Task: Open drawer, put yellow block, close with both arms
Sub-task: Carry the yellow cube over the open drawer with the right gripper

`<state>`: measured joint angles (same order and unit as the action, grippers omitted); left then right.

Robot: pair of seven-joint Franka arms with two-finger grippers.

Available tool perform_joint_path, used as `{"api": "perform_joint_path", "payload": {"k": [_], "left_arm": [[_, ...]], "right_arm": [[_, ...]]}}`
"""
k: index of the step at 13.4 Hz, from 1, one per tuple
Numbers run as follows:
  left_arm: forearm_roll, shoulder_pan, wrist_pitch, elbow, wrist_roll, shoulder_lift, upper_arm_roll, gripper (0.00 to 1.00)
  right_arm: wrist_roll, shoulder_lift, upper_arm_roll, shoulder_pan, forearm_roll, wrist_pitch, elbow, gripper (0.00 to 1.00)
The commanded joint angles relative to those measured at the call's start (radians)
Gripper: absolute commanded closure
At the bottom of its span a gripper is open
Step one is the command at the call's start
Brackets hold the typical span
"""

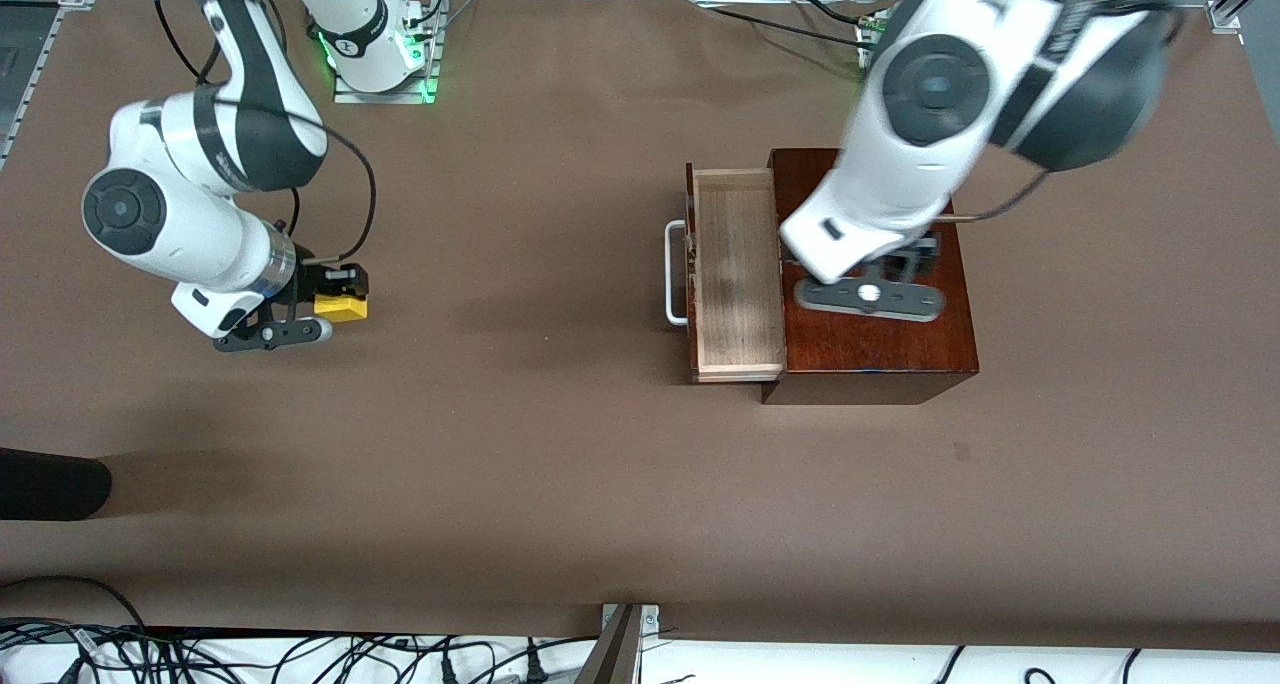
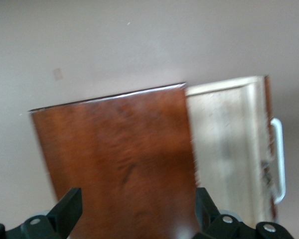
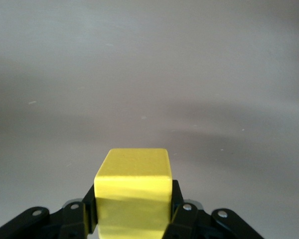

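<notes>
The yellow block (image 1: 340,307) is clamped between the fingers of my right gripper (image 1: 338,296), well above the brown table toward the right arm's end. In the right wrist view the block (image 3: 133,191) fills the gap of the gripper (image 3: 133,211). The dark red-brown box (image 1: 880,339) stands toward the left arm's end. Its drawer (image 1: 737,359) is pulled out, showing bare pale wood, with the white handle (image 1: 676,272) on its front. My left gripper (image 1: 912,257) hangs open over the box top (image 2: 119,159). Its fingers (image 2: 67,209) are spread wide, holding nothing.
A dark rounded object (image 1: 50,484) lies short of the table's near edge toward the right arm's end. Cables (image 1: 300,654) run along the near edge. The right arm's base (image 1: 380,54) glows green at the back.
</notes>
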<state>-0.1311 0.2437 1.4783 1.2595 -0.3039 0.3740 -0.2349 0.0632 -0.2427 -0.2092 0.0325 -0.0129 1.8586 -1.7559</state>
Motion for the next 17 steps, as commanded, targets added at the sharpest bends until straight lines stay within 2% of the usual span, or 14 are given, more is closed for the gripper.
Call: {"api": "perform_joint_path", "payload": {"k": [1,3,4,6,9,13,15,17], "left_arm": [[0.036,-0.099,0.002,0.162,0.158,-0.159,-0.011,0.00],[0.074,-0.193,0.000,0.199,0.266,-0.193,-0.011,0.00],[0.120,-0.258,-0.006,0.207,0.344,-0.205,-0.011,0.00],[0.154,-0.346,-0.016,0.230,0.443,-0.233,-0.011,0.00],[0.154,-0.369,-0.029,0.313,0.445,-0.277,-0.009,0.00],[0.156,-0.385,0.075,0.458,0.448,-0.391,-0.011,0.00],[0.156,-0.385,0.117,0.492,0.451,-0.409,-0.011,0.00],[0.156,-0.383,0.117,0.483,0.453,-0.403,-0.011,0.00]], "right_arm": [[-0.037,-0.030,-0.119,0.000,-0.002,-0.088,0.146,0.91],[-0.062,-0.047,-0.208,0.038,0.001,-0.092,0.174,0.91],[-0.065,-0.064,-0.220,0.091,0.010,-0.087,0.196,0.91],[-0.080,-0.121,-0.220,0.231,0.121,-0.091,0.301,0.91],[-0.089,-0.220,-0.219,0.418,0.168,-0.090,0.447,0.91],[-0.123,-0.374,-0.216,0.613,0.279,-0.084,0.654,0.90],[-0.132,-0.444,-0.214,0.685,0.368,-0.079,0.708,0.90],[-0.202,-0.484,-0.214,0.716,0.409,-0.046,0.713,0.90]]}}
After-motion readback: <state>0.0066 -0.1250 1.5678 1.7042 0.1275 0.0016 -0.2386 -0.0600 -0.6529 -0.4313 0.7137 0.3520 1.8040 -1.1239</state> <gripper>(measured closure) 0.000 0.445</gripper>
